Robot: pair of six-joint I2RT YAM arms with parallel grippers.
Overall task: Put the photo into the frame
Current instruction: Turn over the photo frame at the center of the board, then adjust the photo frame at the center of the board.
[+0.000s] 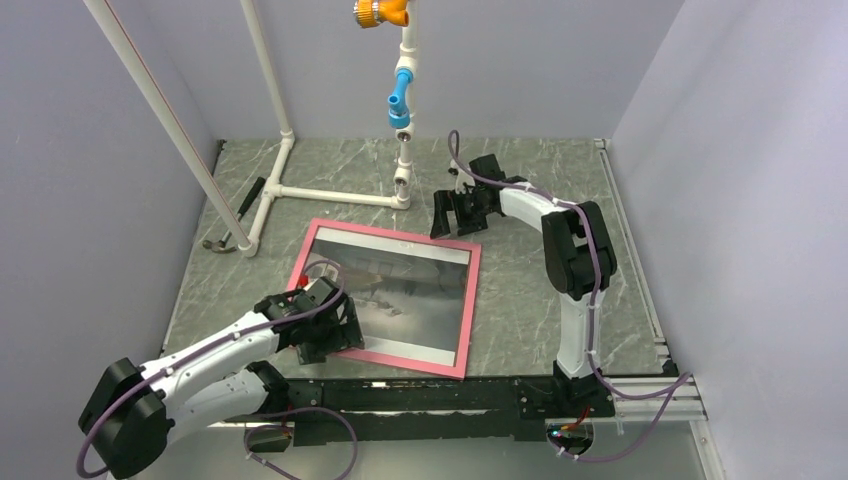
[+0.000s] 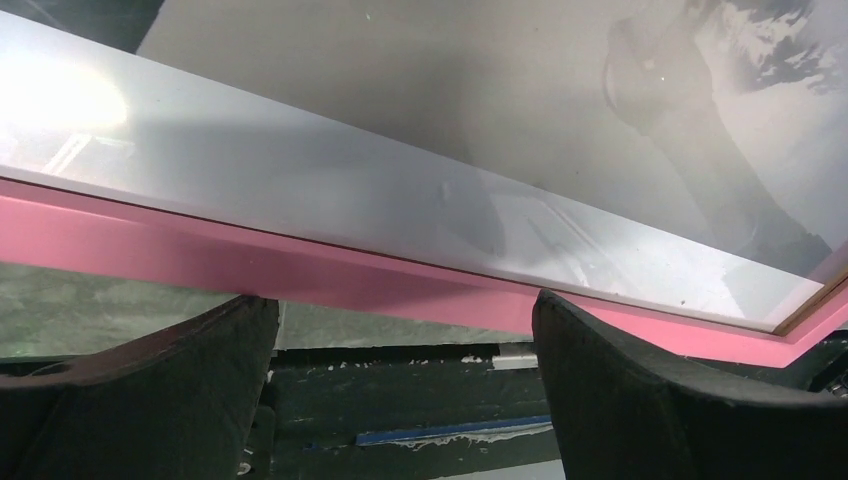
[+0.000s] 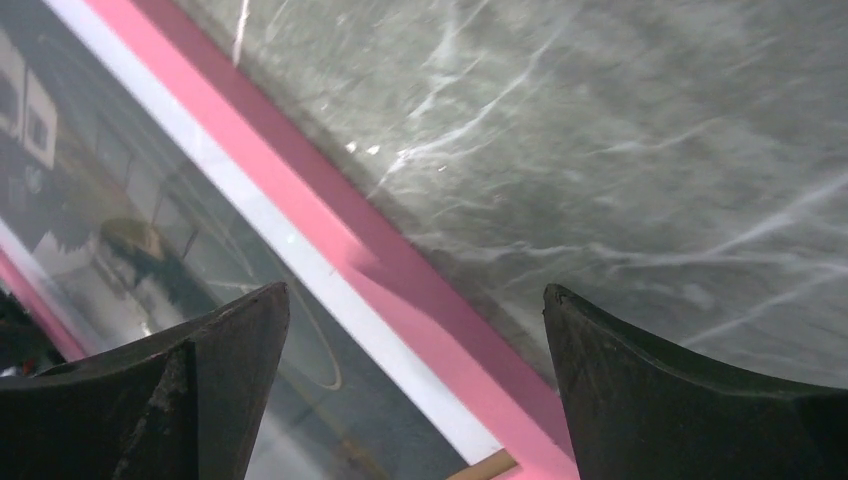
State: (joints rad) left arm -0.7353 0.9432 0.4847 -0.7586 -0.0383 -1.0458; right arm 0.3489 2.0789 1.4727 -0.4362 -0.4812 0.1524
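Observation:
The frame (image 1: 470,300) lies flat on the table, pink face up. The photo (image 1: 400,290) shows inside its pink border, white margin along the far and near edges, with glare and reflections over it. My left gripper (image 1: 330,325) is open and empty at the frame's near left part. In the left wrist view its fingers (image 2: 640,380) stand wide apart at the pink near edge (image 2: 300,265), with the photo's margin (image 2: 350,190) beyond. My right gripper (image 1: 452,225) is open and empty over the frame's far right corner. The right wrist view shows the pink edge (image 3: 400,280) between its fingers (image 3: 650,390).
A white pipe stand (image 1: 330,193) with blue and orange fittings (image 1: 398,100) stands behind the frame. A hammer (image 1: 225,243) with a dark handle lies at the far left. A black rail (image 1: 430,400) runs along the near edge. Grey walls enclose the table.

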